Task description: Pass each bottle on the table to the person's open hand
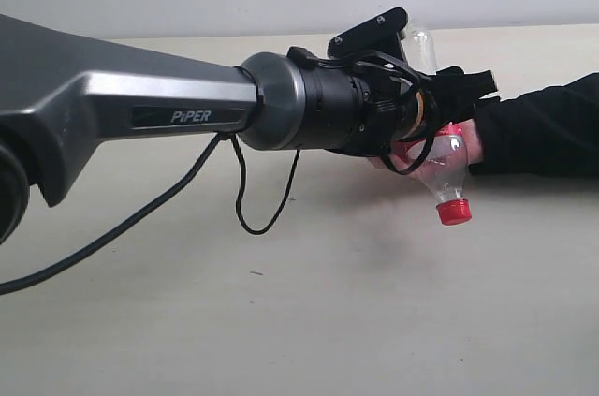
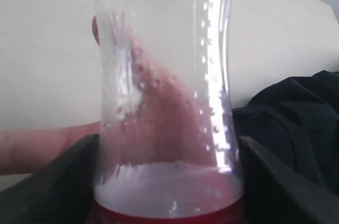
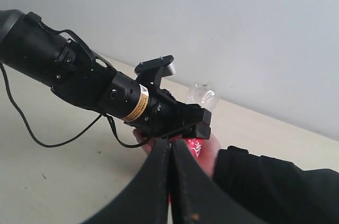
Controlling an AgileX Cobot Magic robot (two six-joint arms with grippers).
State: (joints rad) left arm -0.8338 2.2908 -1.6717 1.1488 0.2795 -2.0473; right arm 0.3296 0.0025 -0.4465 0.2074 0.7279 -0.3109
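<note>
My left gripper (image 1: 447,104) reaches across to the right and is part open around the clear bottle with red label and cap (image 1: 445,171). The bottle tilts, with its red cap low and towards the front and its base (image 1: 418,45) up behind the wrist. It sits over the person's open hand (image 1: 472,141), whose palm shows pink through the clear bottle (image 2: 164,102) in the left wrist view. Black fingers (image 2: 53,181) are on both sides of the bottle. My right gripper (image 3: 170,150) is shut and empty, held short of the hand (image 3: 210,161). The other bottles are out of view.
The person's black sleeve (image 1: 543,129) lies on the table (image 1: 281,321) from the right edge. My left arm (image 1: 140,106) spans the scene from the left, and a black cable (image 1: 241,199) loops down under it. A pale wall stands behind.
</note>
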